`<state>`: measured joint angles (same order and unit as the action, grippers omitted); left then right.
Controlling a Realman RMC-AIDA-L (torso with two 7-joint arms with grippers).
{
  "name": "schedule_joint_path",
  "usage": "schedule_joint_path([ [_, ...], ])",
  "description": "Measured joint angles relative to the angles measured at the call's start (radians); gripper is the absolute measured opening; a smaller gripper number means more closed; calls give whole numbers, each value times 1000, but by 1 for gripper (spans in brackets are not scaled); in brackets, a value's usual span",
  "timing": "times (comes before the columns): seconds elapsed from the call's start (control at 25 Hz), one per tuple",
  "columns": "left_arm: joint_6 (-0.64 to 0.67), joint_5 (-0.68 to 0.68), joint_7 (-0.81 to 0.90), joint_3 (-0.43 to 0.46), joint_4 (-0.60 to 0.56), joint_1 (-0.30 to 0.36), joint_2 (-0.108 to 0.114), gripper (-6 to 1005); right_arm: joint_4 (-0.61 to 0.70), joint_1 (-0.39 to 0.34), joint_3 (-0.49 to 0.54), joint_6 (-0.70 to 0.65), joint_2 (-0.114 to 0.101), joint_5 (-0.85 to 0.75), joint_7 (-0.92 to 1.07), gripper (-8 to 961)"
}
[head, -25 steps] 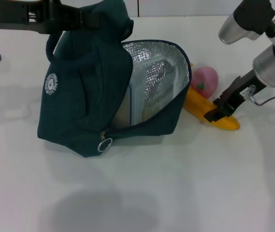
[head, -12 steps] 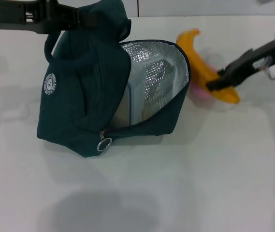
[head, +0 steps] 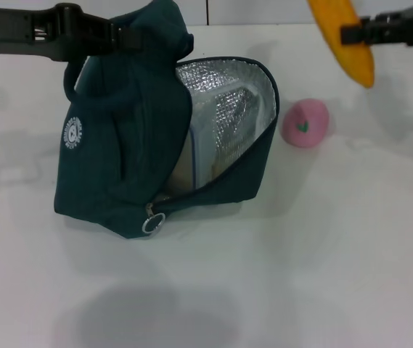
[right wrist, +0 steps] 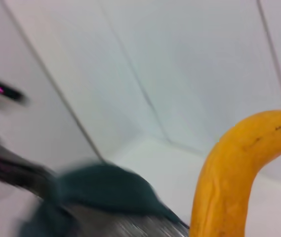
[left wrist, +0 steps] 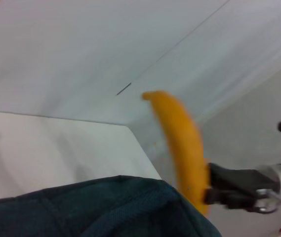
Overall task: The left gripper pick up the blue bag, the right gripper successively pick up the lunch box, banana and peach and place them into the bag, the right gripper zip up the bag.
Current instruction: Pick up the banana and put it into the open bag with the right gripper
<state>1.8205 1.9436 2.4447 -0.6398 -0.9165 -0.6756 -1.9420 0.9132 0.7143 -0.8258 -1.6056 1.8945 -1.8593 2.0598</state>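
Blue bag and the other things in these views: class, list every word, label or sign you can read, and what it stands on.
Round white badge on the blue bag: lettering too small to read.
Green heart-like mark on the peach: a sign, no words.
No other text shows.

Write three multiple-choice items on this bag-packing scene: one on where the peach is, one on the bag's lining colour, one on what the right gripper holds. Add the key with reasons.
1. Where is the peach?
A. Inside the bag
B. On the table beside the bag's open mouth
C. In the left gripper

2. What colour is the lining of the blue bag?
A. Silver
B. Red
C. Black

3. What is the state of the right gripper?
A. Open and empty
B. Shut on the peach
C. Shut on the banana, held in the air

Key: 1 B, it lies on the white table, apart from the bag. 2 A, foil lining shows in the opening. 3 C, the banana hangs clamped above the table.
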Motion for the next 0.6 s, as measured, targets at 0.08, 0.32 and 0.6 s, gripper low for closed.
schedule_joint_path([
  [0.08,0,0,0,2,0,3,0,32,-30,-23,2,-52,-14,103,-34,428],
  [0.32,-1,0,-2,5,1,9,-2,32,-154,-36,3,-227,-33,224,-101,428],
  [0.6,-3,0,-2,5,1,10,-9,32,-194,-10,-33,-373,-27,166,-113,427],
])
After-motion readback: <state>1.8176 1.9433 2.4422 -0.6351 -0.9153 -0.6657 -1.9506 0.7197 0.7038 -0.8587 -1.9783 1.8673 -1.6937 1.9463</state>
